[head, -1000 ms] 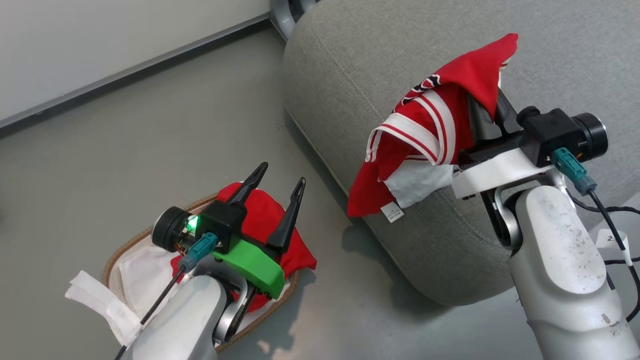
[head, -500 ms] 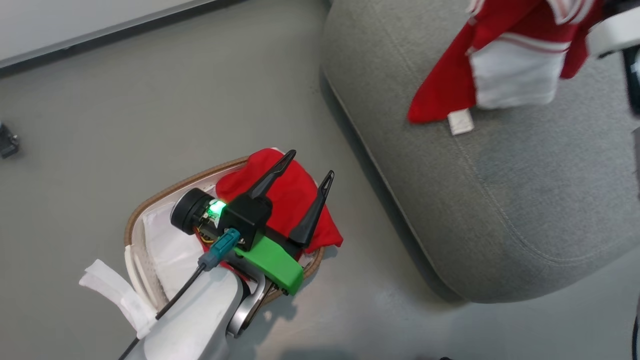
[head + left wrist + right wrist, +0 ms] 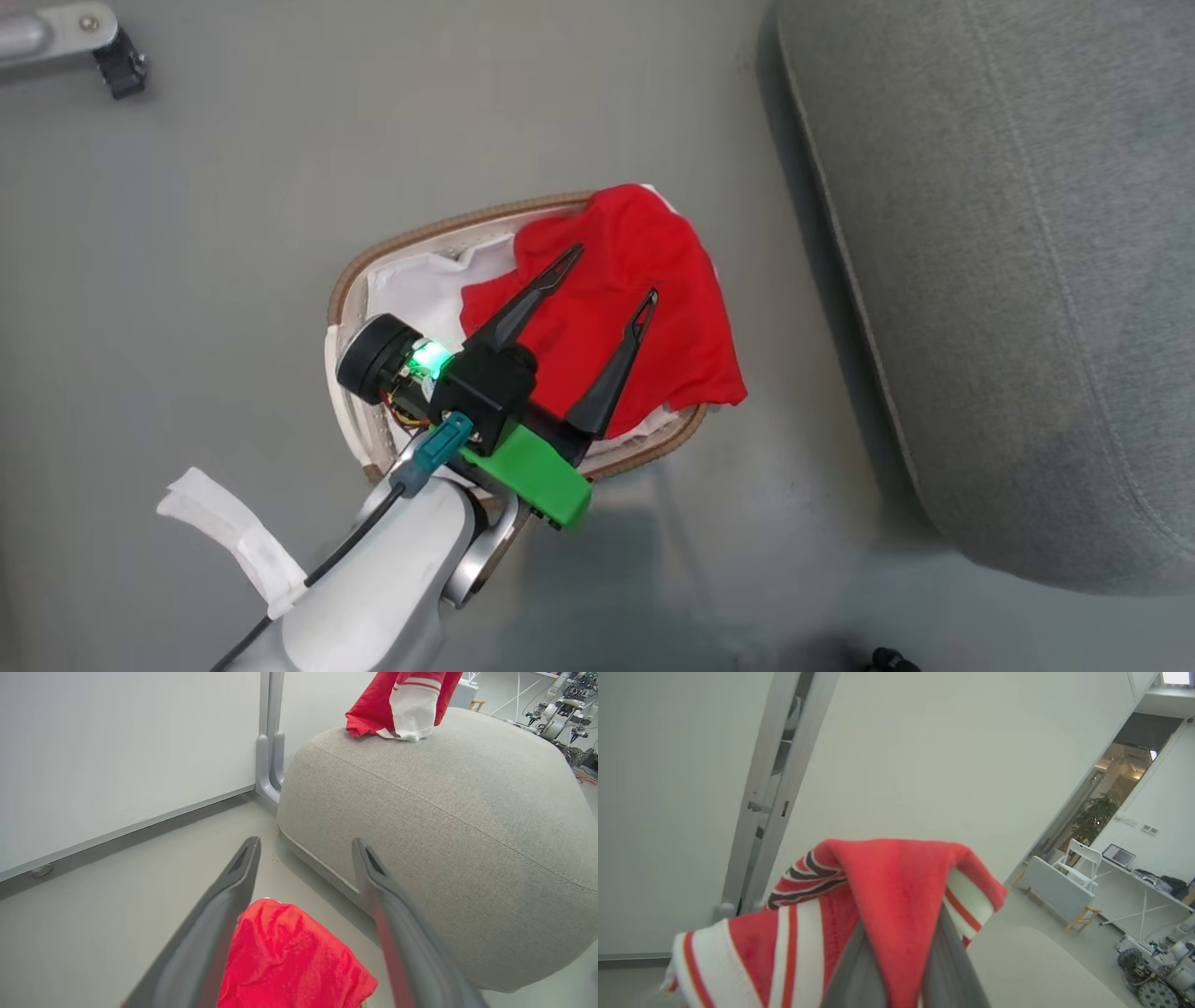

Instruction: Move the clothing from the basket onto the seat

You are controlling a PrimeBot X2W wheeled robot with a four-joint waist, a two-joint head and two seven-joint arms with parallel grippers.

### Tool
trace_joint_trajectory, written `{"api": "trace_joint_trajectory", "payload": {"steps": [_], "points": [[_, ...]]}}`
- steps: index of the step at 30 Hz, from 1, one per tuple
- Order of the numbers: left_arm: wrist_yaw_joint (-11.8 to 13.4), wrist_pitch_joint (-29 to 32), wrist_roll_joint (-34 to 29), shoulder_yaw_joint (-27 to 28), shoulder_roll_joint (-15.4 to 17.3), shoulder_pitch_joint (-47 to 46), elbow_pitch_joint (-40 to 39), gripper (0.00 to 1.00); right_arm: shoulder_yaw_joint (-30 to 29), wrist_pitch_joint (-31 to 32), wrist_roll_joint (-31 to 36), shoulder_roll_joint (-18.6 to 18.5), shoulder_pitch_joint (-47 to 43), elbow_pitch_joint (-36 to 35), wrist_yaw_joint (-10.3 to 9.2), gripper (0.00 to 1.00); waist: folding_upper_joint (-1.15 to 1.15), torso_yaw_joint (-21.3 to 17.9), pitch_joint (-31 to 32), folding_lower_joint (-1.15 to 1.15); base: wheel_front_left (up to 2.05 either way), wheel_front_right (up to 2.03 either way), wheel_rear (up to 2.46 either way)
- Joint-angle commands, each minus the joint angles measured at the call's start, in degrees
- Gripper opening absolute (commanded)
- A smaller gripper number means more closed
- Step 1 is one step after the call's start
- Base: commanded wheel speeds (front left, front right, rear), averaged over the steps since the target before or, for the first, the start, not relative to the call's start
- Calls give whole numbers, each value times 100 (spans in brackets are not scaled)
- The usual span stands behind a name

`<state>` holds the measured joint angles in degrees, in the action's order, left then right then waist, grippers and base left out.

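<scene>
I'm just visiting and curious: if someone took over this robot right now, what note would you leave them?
Left gripper: open, over the red garment in the basket, holding nothing.
Right gripper: shut on the jersey, whose lower end seems to touch the seat top.
Done: jersey out of the basket.
Left: release jersey on the seat; move the red garment there.
</scene>
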<state>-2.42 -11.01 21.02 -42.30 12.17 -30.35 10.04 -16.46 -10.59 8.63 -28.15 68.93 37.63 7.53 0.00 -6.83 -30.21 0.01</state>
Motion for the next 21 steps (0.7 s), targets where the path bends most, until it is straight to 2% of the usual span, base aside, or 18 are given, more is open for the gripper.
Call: {"api": "trace_joint_trajectory", "payload": {"steps": [1,7,14,15,16,17,21], "points": [[38,-21,-34,15,13,-140,-16,100,-188,-33,54,-34,-211,200,-8,0,0,474,-573,-1,0,0,0],[88,-56,-33,70,94,-176,-33,100,-625,-188,342,241,-745,910,-8,0,0,417,-766,-1,0,0,0],[131,27,2,112,226,-202,-42,100,-813,-349,279,549,-1008,1447,-8,0,0,150,-748,-1,0,0,0],[132,23,14,111,238,-196,-41,100,-821,-360,257,593,-1023,1500,-8,26,0,116,-728,-1,0,0,0],[134,33,23,110,245,-186,-33,100,-812,-384,217,645,-1040,1549,-8,60,0,73,-698,-1,0,0,0],[136,40,35,109,250,-177,-26,100,-799,-410,182,672,-1046,1577,-8,100,0,44,-669,-1,0,0,0],[146,21,99,116,249,-128,3,100,-738,-457,28,744,-1283,1584,-8,100,0,-68,-498,-1,0,0,0]]}}
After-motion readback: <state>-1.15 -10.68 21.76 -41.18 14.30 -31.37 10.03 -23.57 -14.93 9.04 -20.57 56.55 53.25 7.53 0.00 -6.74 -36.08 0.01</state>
